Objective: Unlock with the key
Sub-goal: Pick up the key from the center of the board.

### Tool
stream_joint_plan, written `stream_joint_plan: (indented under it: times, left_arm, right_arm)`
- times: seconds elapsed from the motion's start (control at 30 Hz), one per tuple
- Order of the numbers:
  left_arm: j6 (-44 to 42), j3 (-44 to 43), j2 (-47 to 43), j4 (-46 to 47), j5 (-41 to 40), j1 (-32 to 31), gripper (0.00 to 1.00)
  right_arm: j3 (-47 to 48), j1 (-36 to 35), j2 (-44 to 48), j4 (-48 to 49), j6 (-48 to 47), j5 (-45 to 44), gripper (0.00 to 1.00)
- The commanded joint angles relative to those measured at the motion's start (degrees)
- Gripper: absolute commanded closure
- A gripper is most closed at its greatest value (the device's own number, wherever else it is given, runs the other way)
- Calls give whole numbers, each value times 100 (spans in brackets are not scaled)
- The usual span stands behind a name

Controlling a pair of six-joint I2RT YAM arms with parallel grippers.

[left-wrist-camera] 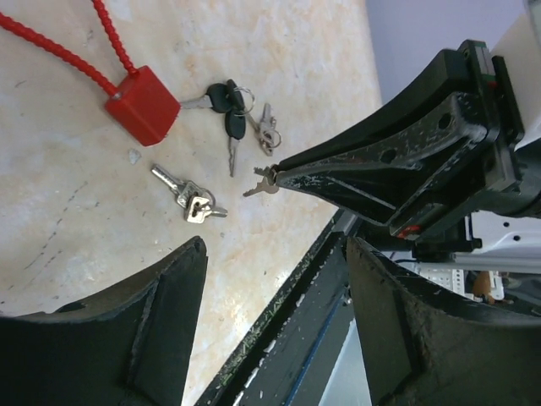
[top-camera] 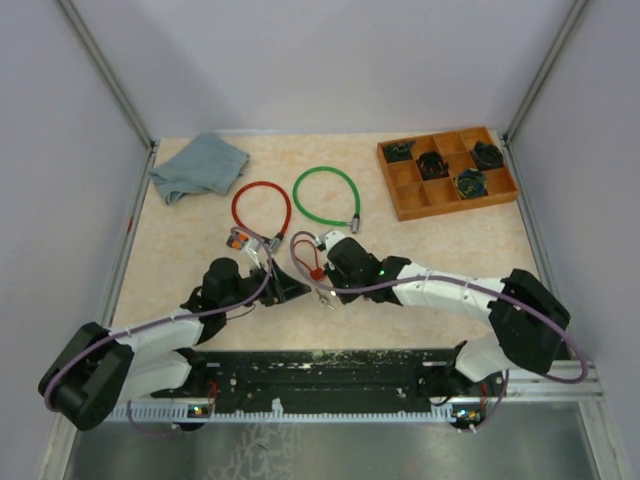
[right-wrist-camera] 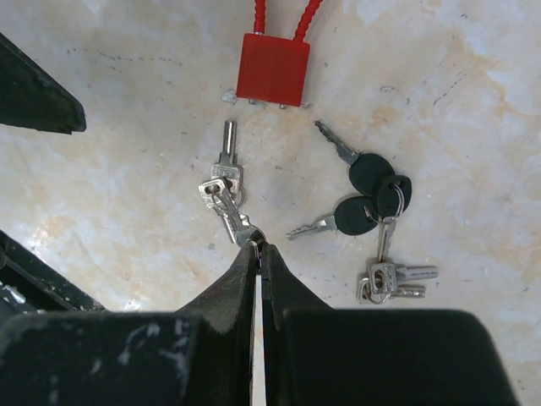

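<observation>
Key (left-wrist-camera: 260, 180), small and silver, sits mid-frame in the left wrist view, pinched in the fully closed right claw (left-wrist-camera: 279, 176). Up and left lie black-headed keys (left-wrist-camera: 230, 108), then the red padlock (left-wrist-camera: 144, 106). The left claw (left-wrist-camera: 277, 249) gapes wide, empty.

crumpled blue cloth (top-camera: 200, 166), green cable loop (top-camera: 325, 169), wooden divided tray (top-camera: 410, 196)

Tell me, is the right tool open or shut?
Shut: the right tool shows no gap at its tip, which pinches the end of a silver key.
</observation>
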State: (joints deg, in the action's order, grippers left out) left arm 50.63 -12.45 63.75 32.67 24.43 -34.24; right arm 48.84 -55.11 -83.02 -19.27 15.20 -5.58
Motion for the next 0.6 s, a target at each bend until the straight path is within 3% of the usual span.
stream_joint_plan:
  times: [0.0, 0.27, 0.57]
  left_arm:
    - [186, 235, -52, 1110, 259, 31, 28]
    - [181, 222, -99, 1564, 285, 31, 34]
    - [225, -263, 521, 1836, 689, 30, 44]
  right_arm:
    - [-210, -53, 571, 779, 258, -203, 100]
    - [-774, -53, 1188, 1727, 646, 80, 100]
    - [-839, -54, 1253, 1993, 695, 189, 100]
